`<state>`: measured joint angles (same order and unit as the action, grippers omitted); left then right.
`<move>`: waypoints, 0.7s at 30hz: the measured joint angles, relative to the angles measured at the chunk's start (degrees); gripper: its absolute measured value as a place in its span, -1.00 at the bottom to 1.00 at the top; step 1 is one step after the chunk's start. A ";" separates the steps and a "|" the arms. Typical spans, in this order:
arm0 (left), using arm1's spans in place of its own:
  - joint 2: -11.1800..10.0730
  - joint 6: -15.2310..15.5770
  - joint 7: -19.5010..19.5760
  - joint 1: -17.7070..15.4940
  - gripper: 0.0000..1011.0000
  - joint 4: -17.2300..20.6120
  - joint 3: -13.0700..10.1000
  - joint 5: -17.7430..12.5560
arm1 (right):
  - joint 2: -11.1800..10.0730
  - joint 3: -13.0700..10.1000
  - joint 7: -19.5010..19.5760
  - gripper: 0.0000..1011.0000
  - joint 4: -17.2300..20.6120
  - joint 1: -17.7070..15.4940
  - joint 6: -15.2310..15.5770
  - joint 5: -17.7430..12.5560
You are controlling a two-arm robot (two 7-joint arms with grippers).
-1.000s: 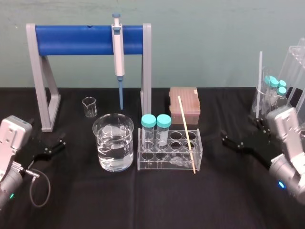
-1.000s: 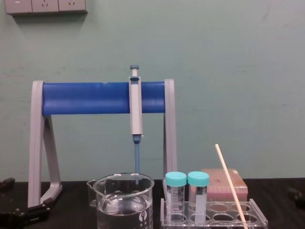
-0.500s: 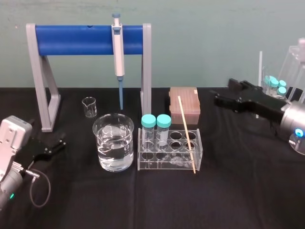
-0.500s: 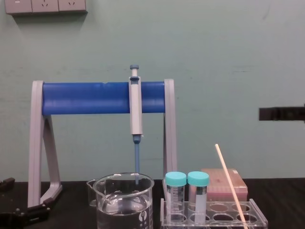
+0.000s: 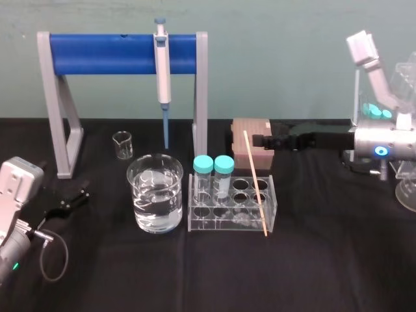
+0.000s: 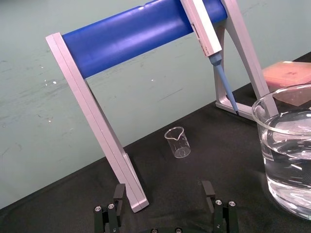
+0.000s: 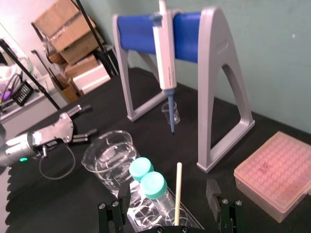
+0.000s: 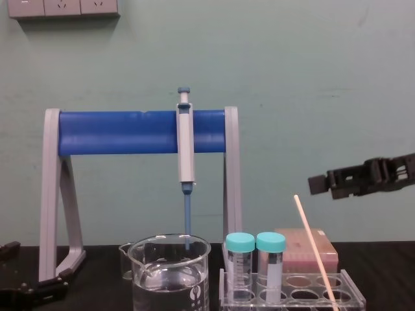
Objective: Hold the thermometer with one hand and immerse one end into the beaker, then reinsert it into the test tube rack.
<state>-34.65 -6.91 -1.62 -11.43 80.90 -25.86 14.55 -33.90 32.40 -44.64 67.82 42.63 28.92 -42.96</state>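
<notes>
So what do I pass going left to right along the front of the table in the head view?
The left hand → big beaker → two blue-capped tubes → thermometer leaning in the rack.

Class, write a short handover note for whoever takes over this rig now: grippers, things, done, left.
Right gripper: open, raised near the top of the thermometer, not touching.
Left gripper: open, idle at the left of the table.
Thermometer leans in the rack; beaker of water stands left of it.
Done: nothing gripped.
Left: grasp, dip one end in beaker, reinsert in rack.
</notes>
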 joint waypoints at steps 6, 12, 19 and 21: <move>0.00 0.00 0.00 0.00 0.99 0.00 0.00 0.00 | 2.09 2.92 -0.78 0.98 -5.22 2.52 0.17 0.77; 0.00 0.00 0.00 0.00 0.99 0.00 0.00 0.00 | 3.59 5.31 -2.26 0.98 -9.49 4.06 -0.40 1.05; 0.00 0.00 0.00 0.00 0.99 0.00 0.00 0.00 | 4.17 7.29 -3.45 0.98 -11.89 5.22 -1.15 1.29; 0.00 0.00 0.00 0.00 0.99 0.00 0.00 0.00 | 4.20 7.57 -3.70 0.98 -12.15 5.38 -1.51 1.29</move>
<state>-34.65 -6.91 -1.62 -11.43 80.90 -25.86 14.55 -29.70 39.97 -48.34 55.66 48.02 27.41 -41.67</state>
